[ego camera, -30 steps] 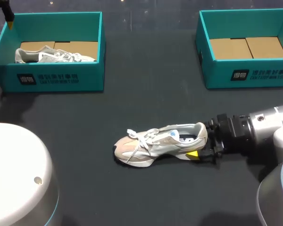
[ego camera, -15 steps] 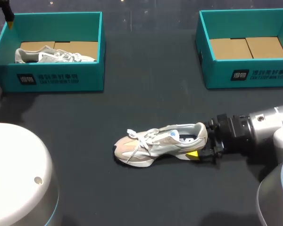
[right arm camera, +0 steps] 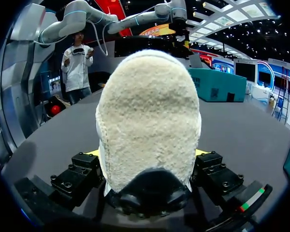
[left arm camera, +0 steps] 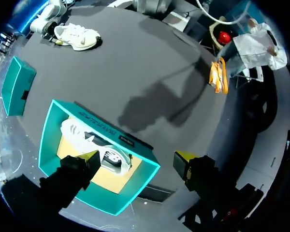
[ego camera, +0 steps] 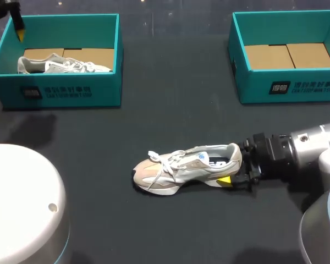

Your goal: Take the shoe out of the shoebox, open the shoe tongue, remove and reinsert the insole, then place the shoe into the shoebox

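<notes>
A beige and white shoe (ego camera: 184,168) stands on its sole in the middle of the dark table, toe to the left. My right gripper (ego camera: 231,171) is shut on its heel. In the right wrist view the fuzzy heel (right arm camera: 147,121) fills the space between the two fingers. A second, grey shoe (ego camera: 63,65) lies inside the left teal shoebox (ego camera: 66,91). My left gripper (left arm camera: 134,162) hangs open high above that shoebox (left arm camera: 111,133) and holds nothing. From the head camera only one yellow tip of the left gripper (ego camera: 17,30) shows, at the box's far left corner.
The right teal shoebox (ego camera: 289,88) stands at the back right and holds only its cardboard floor. Dark tabletop (ego camera: 170,115) lies between the boxes and the shoe. My arms' white bases fill the near corners.
My left gripper has shifted a little to the right over the left shoebox's corner. The right arm and the shoe have kept still.
</notes>
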